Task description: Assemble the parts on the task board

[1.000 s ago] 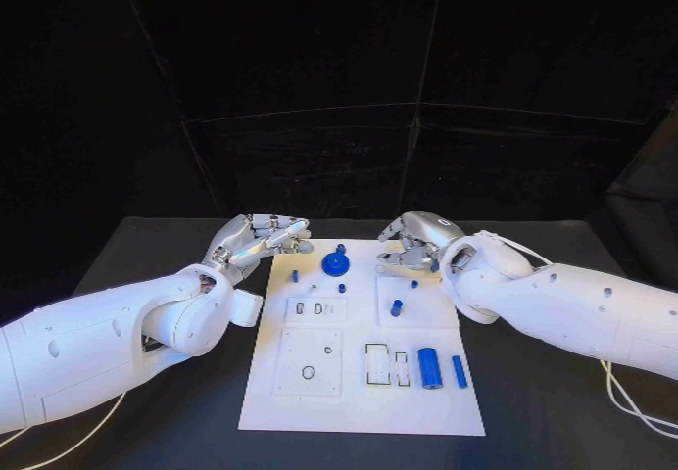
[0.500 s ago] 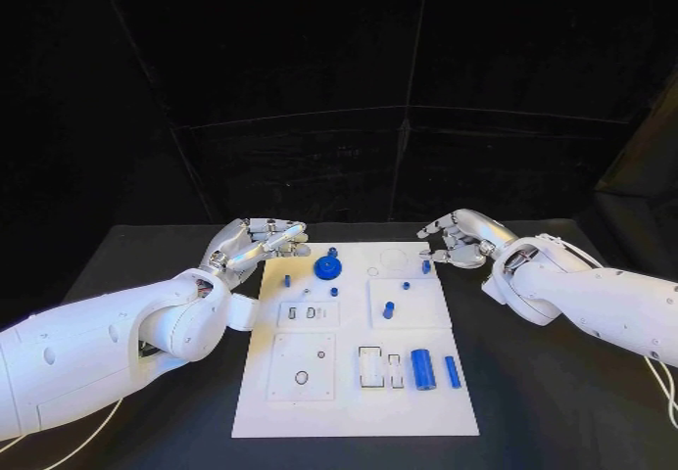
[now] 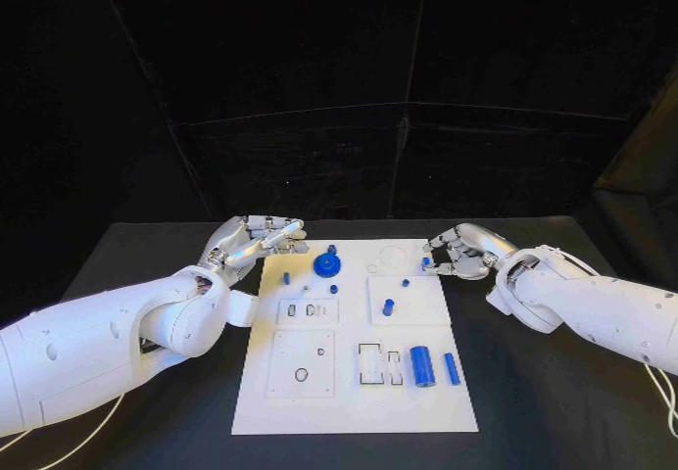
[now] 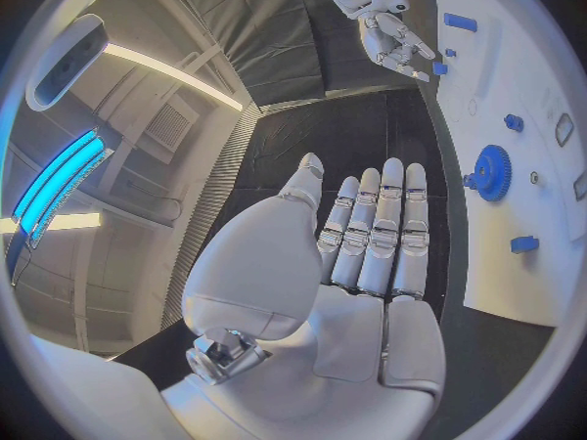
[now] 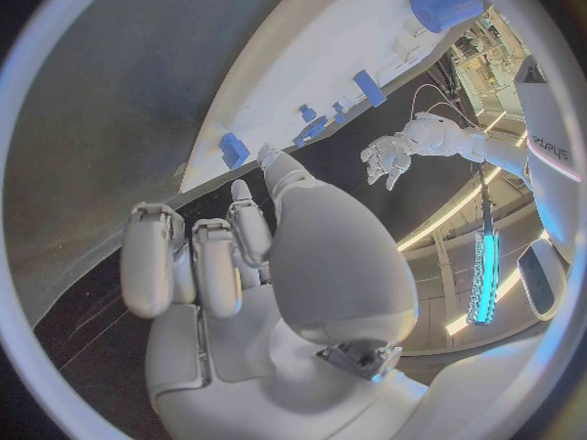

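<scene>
Task board [image 3: 354,392]: right hand [image 3: 455,252] reaches for a small blue part [image 3: 424,262]; left hand [image 3: 255,243] empty, fingers apart. Your loose pinch could drop it.

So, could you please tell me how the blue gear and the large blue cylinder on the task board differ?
The blue gear is a flat toothed disc; the large blue cylinder is smooth and long. The gear sits at the far end of the task board, by the left hand; the cylinder lies at the near end, beside a thinner blue rod. Both are blue, and neither is held.
</scene>
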Robot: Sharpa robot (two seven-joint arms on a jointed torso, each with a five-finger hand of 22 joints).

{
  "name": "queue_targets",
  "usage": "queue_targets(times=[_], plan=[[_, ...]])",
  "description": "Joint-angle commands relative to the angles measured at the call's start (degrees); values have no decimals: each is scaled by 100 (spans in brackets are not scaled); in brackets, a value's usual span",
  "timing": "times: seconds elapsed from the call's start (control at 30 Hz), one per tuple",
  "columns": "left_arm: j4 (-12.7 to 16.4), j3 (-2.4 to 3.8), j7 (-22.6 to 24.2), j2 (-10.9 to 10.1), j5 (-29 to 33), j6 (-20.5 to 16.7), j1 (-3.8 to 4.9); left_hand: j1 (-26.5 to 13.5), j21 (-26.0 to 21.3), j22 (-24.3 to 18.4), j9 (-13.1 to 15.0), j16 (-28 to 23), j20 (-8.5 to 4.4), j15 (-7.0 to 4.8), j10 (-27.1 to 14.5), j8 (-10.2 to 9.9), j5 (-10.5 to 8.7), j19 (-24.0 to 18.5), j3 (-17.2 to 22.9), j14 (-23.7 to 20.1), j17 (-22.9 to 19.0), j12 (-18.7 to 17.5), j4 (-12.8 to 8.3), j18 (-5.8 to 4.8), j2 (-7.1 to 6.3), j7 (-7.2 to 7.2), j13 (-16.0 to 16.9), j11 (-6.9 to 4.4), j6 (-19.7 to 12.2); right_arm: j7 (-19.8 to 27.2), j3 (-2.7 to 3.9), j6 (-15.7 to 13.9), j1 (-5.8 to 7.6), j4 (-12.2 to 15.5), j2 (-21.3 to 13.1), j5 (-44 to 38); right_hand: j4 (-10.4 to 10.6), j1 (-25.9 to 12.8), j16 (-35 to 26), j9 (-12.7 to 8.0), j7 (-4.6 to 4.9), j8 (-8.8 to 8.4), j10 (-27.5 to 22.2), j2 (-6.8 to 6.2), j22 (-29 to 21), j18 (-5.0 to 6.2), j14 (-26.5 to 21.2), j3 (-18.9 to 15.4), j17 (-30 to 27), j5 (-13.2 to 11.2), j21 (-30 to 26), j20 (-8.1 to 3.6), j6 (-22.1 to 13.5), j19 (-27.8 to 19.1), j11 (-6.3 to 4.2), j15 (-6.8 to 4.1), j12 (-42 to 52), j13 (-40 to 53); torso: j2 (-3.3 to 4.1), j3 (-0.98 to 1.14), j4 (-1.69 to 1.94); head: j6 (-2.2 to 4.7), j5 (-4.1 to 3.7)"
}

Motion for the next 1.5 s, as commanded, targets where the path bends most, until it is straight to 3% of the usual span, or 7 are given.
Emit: queue_targets(times=[0.03, 0.37, 1.13, 1.5], plan=[[-13, 5, 51, 13, 10, 81, 4, 34, -39, -5, -9, -19, 11, -5, 36, -25, 2, 48, 1, 34, 6, -17, -44, 39, 14, 16, -7, -1, 41, 127, 4, 204, -13, -63, 8, 68, -41, 60, 41, -7, 6, -14, -30, 2, 3, -116, 471, 7, 988, 35, 37, 6, 19, 23, -2, 7, -16, 0, 0, -13, 5, 0, 2], [-45, 5, 50, 32, 10, 88, 2, 34, -39, -5, -9, -19, 11, -5, 36, -25, 2, 48, 1, 34, 6, -17, -44, 39, 14, 16, -7, -1, 41, 113, 4, 255, -36, -243, 73, 68, -42, 59, 45, -8, 7, -17, -26, 3, 10, -117, 474, 5, 998, 37, 40, 6, 14, 26, -1, 7, -10, 7, -6, -14, 1, -14, 4], [-68, 4, 60, 60, 10, 64, -1, 37, -44, -10, -8, -27, 12, -4, 38, -32, 2, 50, 1, 36, 7, -24, -56, 39, 17, 17, -7, -1, 44, 91, 6, 355, -39, -472, 296, 85, -83, 72, 60, 26, -16, 88, 38, 199, 39, -121, 481, 77, 1032, 12, 57, -1, 253, 38, -22, -5, 69, 89, -7, -13, -3, -72, 64], [-73, 4, 55, 64, 11, 60, -1, 37, -44, -10, -8, -27, 12, -4, 38, -32, 2, 50, 1, 36, 7, -24, -56, 39, 17, 17, -7, -1, 44, 63, 6, 393, -38, -488, 304, 97, -164, 108, 63, 87, -138, 275, 78, 309, 43, -119, 482, 180, 1043, -2, 60, -59, 668, 37, -121, -81, 118, 145, -7, -12, -1, -91, 50]])
